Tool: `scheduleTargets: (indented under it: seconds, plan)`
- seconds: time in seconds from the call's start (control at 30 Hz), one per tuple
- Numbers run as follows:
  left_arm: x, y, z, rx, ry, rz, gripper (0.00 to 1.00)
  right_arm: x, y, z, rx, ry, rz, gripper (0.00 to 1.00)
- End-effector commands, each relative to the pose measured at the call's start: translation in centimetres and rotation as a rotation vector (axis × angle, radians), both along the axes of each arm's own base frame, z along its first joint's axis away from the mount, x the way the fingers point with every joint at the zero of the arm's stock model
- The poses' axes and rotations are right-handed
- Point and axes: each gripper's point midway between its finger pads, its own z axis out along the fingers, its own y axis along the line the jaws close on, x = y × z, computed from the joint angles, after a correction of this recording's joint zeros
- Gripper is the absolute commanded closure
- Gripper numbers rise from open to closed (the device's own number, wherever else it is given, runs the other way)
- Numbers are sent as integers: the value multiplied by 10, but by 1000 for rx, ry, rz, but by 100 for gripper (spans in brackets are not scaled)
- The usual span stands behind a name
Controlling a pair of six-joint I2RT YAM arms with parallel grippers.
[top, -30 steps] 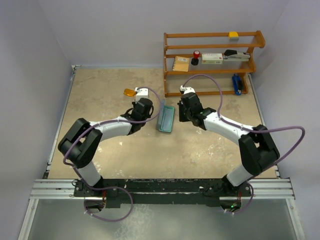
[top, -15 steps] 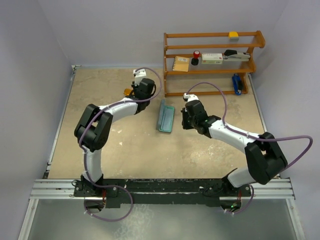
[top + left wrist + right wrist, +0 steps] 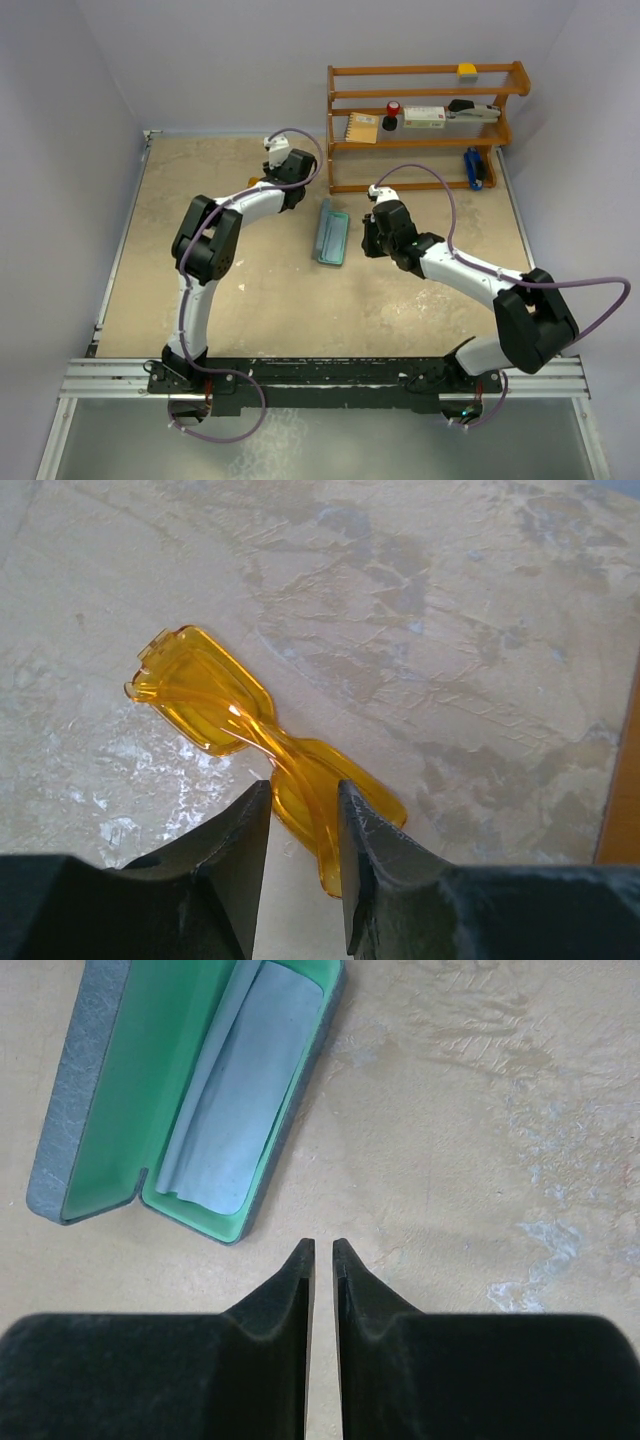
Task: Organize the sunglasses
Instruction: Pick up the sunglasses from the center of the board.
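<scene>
The orange-amber sunglasses [image 3: 215,695] lie folded on the tan table top. My left gripper [image 3: 305,800] is down on them, its two fingers part open astride the near lens. In the top view my left gripper [image 3: 272,175] is at the far middle of the table and hides most of the sunglasses. My right gripper [image 3: 322,1250] is shut and empty, hovering just right of the open blue-grey case [image 3: 95,1090]. The case [image 3: 331,237] has a teal inside, and the light blue cloth [image 3: 250,1090] lies in it. In the top view my right gripper [image 3: 371,243] is beside the case.
A wooden shelf [image 3: 425,125] stands at the back right, holding a card, a red-capped bottle, a box, a stapler and a yellow block. A blue object [image 3: 473,168] leans at its foot. Grey walls enclose the table.
My left arm has reached farther back over the sunglasses and come down on them. My right gripper has backed off slightly to the right of the case.
</scene>
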Motion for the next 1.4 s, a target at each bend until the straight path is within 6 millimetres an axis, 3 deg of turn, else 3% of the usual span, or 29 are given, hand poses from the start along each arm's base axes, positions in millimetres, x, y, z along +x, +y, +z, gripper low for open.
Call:
scheduleTargets:
  seconds: [0.0, 0.83, 1.37]
  plan:
    - [15, 14, 14, -75, -64, 103, 70, 0, 6, 11, 35, -36, 12, 85]
    - [25, 28, -12, -92, -44, 136, 71, 1, 8, 1, 28, -10, 12, 85]
    - [21, 29, -10, -86, -40, 117, 98, 3, 9, -1, 30, -4, 8, 85]
